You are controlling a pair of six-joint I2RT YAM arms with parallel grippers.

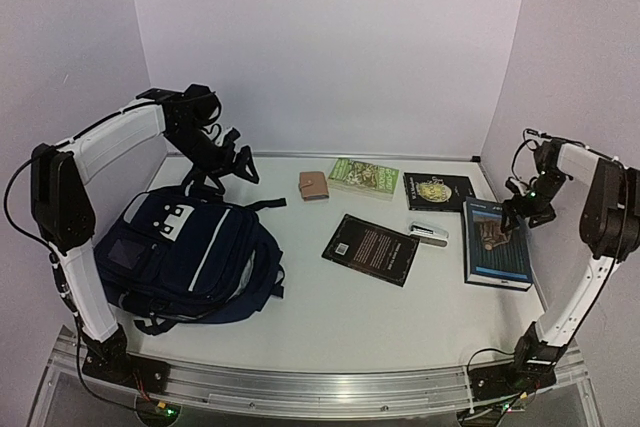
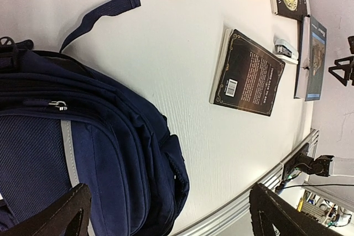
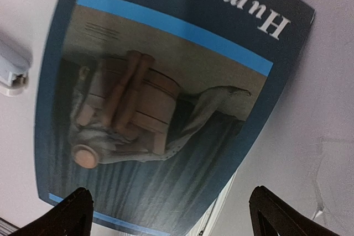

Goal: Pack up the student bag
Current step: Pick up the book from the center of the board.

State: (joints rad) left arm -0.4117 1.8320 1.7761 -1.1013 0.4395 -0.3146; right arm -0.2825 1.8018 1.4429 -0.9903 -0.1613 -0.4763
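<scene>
The student bag (image 1: 190, 247), a navy-blue backpack with a pale stripe, lies flat on the left of the table. It fills the left of the left wrist view (image 2: 83, 153), where a metal zip pull (image 2: 57, 105) shows on its top seam. My left gripper (image 1: 228, 169) hovers open just beyond the bag's far end, holding nothing (image 2: 168, 219). My right gripper (image 1: 512, 212) is open above the far end of a blue book (image 1: 497, 244). That book's cover (image 3: 160, 98) fills the right wrist view, and the open gripper (image 3: 174, 219) does not touch it.
A black book (image 1: 370, 249) lies in the middle, with a white stapler (image 1: 428, 233) beside it. Along the back lie a brown wallet (image 1: 313, 185), a green book (image 1: 363, 177) and a black book with a gold emblem (image 1: 438, 191). A loose bag strap (image 2: 102, 15) trails toward the wallet.
</scene>
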